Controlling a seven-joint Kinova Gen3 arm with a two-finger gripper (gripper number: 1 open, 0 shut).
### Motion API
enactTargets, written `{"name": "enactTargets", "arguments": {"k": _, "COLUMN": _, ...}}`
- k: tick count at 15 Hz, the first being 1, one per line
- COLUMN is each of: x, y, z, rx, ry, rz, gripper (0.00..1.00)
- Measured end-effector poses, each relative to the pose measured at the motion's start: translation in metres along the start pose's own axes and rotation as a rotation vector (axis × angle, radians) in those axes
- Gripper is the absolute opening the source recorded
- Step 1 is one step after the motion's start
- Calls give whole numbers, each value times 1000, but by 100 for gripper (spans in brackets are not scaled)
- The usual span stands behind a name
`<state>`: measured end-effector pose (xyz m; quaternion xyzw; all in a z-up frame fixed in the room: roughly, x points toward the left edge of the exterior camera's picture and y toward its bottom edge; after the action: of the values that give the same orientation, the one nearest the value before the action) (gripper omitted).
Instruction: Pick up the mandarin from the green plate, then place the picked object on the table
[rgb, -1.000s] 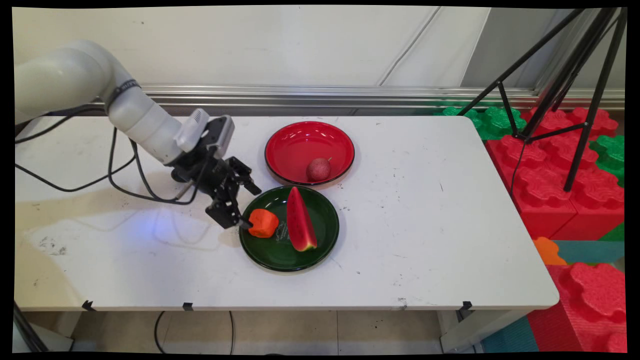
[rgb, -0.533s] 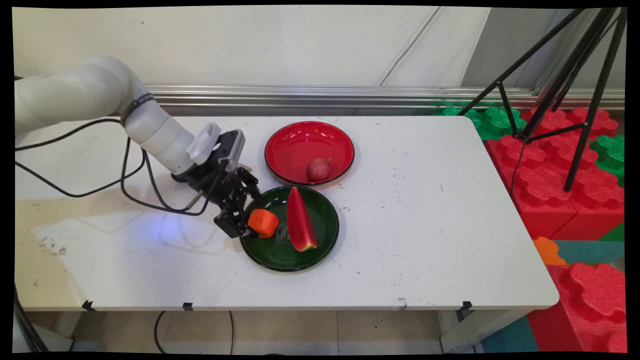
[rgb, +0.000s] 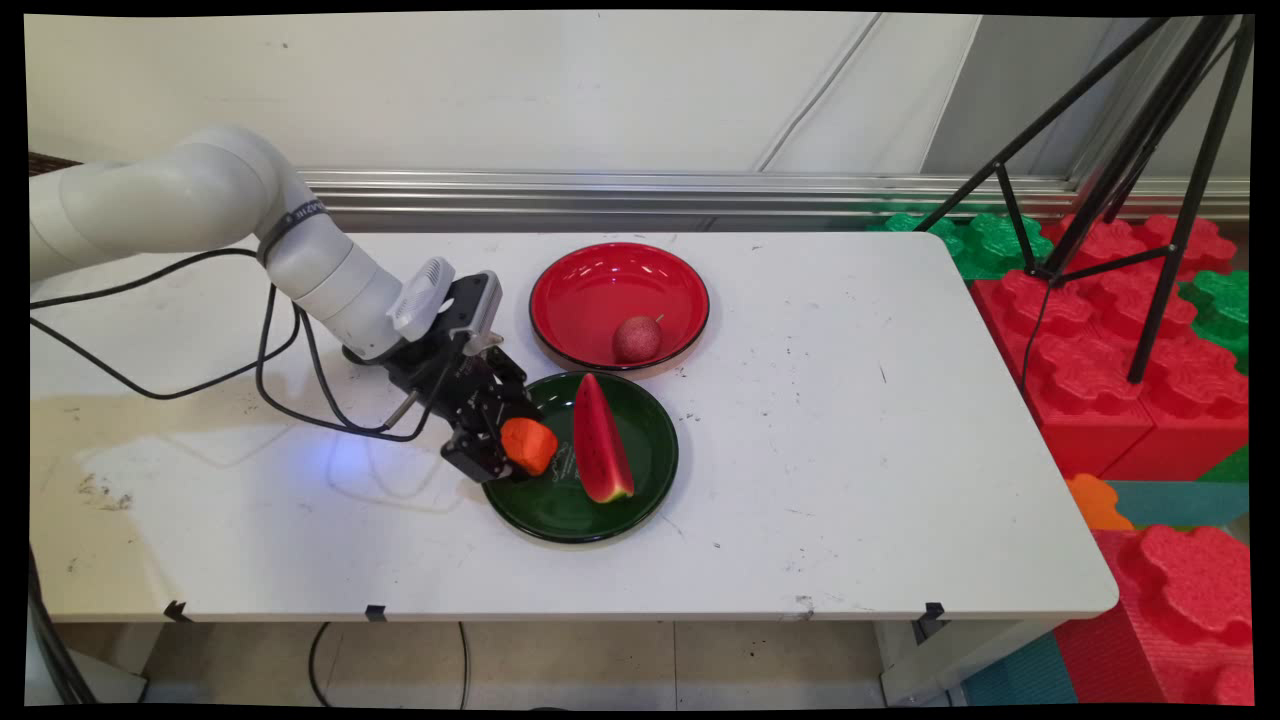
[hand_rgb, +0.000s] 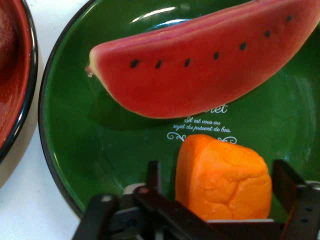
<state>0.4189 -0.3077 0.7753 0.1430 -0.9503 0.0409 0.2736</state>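
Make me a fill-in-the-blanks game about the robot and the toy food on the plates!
1. The black claw is around the orange toy block, which sits on the ____ plate.
2. The small round fruit lies in the ____ bowl.
3. Beside the block lies a slice of toy ____.

Missing words: green; red; watermelon

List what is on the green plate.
On the green plate: a watermelon slice and an orange piece between the fingers of the hand. The plate under both is mostly bare.
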Motion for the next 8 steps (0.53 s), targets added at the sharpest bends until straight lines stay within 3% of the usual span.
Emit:
{"name": "enactTargets", "arguments": {"k": 1, "x": 0, "y": 0, "z": 1, "rx": -1, "ry": 2, "rz": 0, "gripper": 0}}
{"name": "enactTargets", "arguments": {"k": 8, "x": 2, "y": 0, "z": 1, "rx": -2, "ry": 10, "rz": 5, "gripper": 0}}
